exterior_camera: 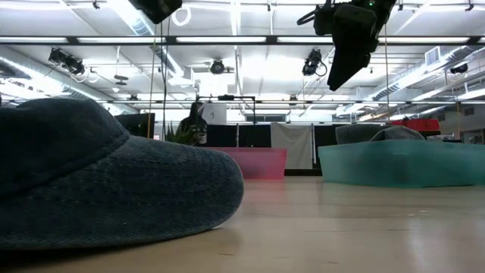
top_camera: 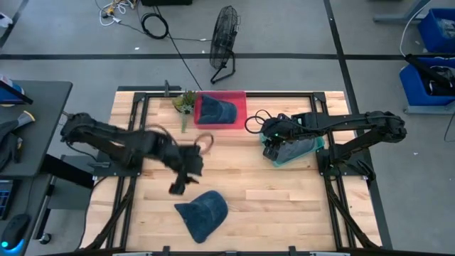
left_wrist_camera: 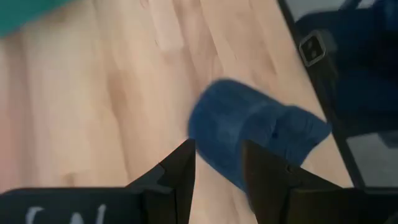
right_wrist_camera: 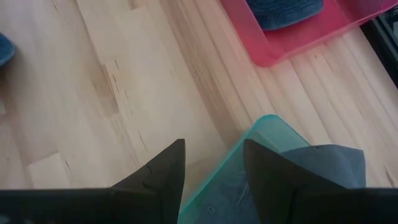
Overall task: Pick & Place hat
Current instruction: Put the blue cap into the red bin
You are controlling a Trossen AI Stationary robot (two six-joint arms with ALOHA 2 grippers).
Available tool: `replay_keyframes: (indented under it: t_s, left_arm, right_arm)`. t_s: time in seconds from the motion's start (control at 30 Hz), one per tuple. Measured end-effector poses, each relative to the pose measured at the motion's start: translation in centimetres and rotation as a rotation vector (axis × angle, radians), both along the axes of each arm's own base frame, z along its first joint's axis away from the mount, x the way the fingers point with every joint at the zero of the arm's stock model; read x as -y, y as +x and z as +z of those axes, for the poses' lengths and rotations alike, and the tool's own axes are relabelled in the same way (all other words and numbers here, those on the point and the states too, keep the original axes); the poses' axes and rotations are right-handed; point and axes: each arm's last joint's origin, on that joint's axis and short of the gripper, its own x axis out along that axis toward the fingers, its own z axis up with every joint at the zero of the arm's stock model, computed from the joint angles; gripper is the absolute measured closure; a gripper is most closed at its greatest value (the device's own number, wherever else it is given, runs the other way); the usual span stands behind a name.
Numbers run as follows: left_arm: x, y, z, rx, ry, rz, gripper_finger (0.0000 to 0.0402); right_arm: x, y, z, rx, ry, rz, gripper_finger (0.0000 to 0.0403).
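A dark blue denim hat (top_camera: 202, 213) lies brim-down on the wooden table near its near edge, and it fills the left of the low view (exterior_camera: 98, 182). My left gripper (top_camera: 182, 180) hovers open above the table, just to the hat's far left. In its wrist view the left gripper (left_wrist_camera: 217, 149) has the hat (left_wrist_camera: 255, 134) lying beyond its fingers. My right gripper (top_camera: 273, 144) hangs open over the near-left corner of a teal bin (right_wrist_camera: 249, 168). A grey hat (right_wrist_camera: 326, 163) lies in that bin. A second blue hat (top_camera: 217, 111) lies in a pink bin (top_camera: 240, 112).
The pink bin (exterior_camera: 254, 163) and the teal bin (exterior_camera: 402, 165) stand toward the table's far side, with bare wood between them and the near hat. A small green plant (top_camera: 186, 101) stands left of the pink bin. A fan (top_camera: 224, 35) and cables lie on the floor beyond.
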Motion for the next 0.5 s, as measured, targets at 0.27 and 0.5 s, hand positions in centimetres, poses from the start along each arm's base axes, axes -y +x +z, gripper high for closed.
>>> replay_keyframes:
  t_s: [0.27,0.5]
  left_arm:
    - [5.7,0.2,-6.6,-0.176,0.040,0.094,0.0271]
    - [9.1,0.7,-11.1,-0.267,0.037,0.106,0.0271]
  right_arm:
    - [0.0,0.0,0.0,0.006,0.019,-0.034,0.0238]
    - [0.0,0.0,0.0,0.009,0.023,-0.042,0.0238]
